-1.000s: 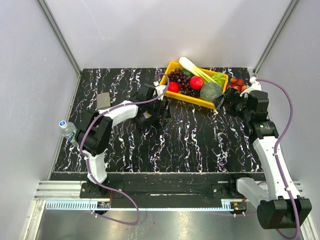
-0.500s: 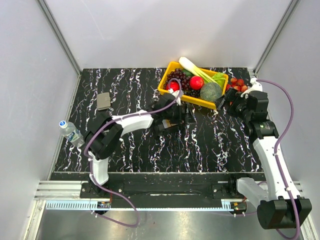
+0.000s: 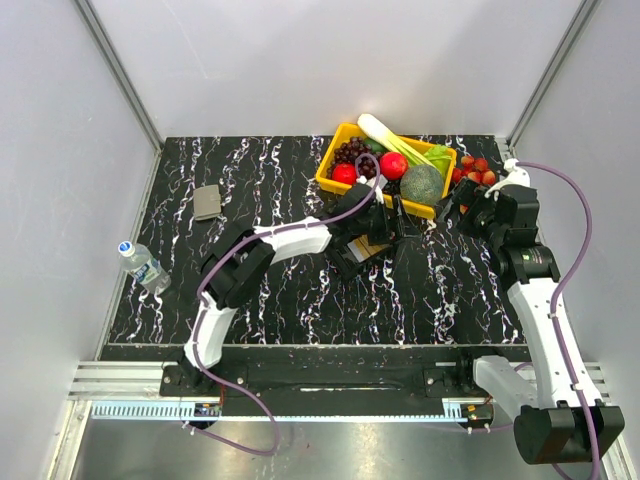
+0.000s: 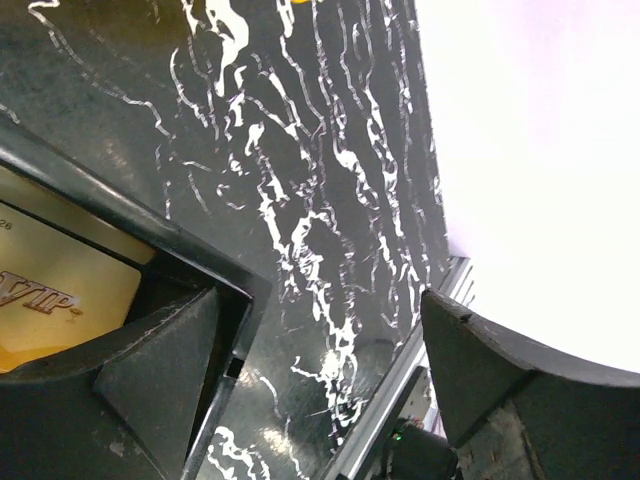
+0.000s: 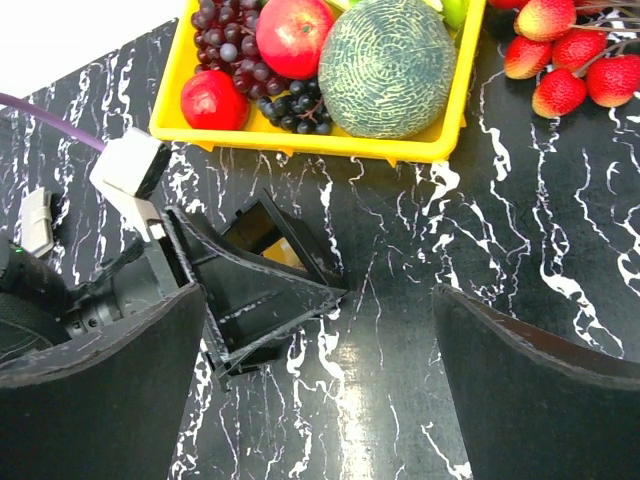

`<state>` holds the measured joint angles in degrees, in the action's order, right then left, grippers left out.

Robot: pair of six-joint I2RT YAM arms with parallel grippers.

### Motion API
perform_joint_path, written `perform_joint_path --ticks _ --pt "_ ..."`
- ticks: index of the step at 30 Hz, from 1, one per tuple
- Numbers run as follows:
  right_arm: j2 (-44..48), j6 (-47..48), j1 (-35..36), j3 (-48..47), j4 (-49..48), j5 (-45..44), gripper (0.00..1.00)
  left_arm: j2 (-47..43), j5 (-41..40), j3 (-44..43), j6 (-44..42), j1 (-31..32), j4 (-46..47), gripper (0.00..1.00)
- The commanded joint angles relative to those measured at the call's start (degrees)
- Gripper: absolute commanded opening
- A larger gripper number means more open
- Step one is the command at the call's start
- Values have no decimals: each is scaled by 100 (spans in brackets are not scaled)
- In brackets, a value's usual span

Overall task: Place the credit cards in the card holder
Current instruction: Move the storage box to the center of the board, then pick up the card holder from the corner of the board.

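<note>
Looking down at the table, the left claw [image 4: 320,300] is reaching out over the middle. Its jaws are spread wide and there's nothing gripped between them. One finger [image 4: 150,380] sits right over the corner of the black tray [image 5: 262,300], and I can't tell if it's actually touching the rim.

The credit cards [image 4: 60,290] are lying flat inside that tray. The top one is gold-ish with "VIP" printed on it. The tray sits at about 6 o'clock from the yellow fruit basket [image 3: 334,186], pretty close to it.

The card holder [image 3: 208,202] is way off at 9 o'clock from the tray, near the left edge of the table, flat and on its own, well apart from both arms. A water bottle [image 3: 140,264] lies at 7 o'clock from it.

The right claw [image 5: 320,295] hangs over the marble top at 3 o'clock from the tray, jaws gaping just as wide and holding nothing. Strawberries [image 5: 570,60] are scattered at 1 o'clock from it.
</note>
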<state>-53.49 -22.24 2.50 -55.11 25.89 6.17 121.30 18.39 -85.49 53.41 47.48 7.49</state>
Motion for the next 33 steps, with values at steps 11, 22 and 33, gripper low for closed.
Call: perform_joint_path --ticks 11,22,33 --pt "-187 36 13 9 -163 -205 100 -2327 -1432 859 -1814 -283 -1001 94" --pt "-389 132 5 36 -251 -161 99 -2463 -4108 24 -2598 -3426 -4124 99" --pt "-881 299 13 -245 -383 -108 99 446 -4114 -2444 -3020 -4740 -5054 99"
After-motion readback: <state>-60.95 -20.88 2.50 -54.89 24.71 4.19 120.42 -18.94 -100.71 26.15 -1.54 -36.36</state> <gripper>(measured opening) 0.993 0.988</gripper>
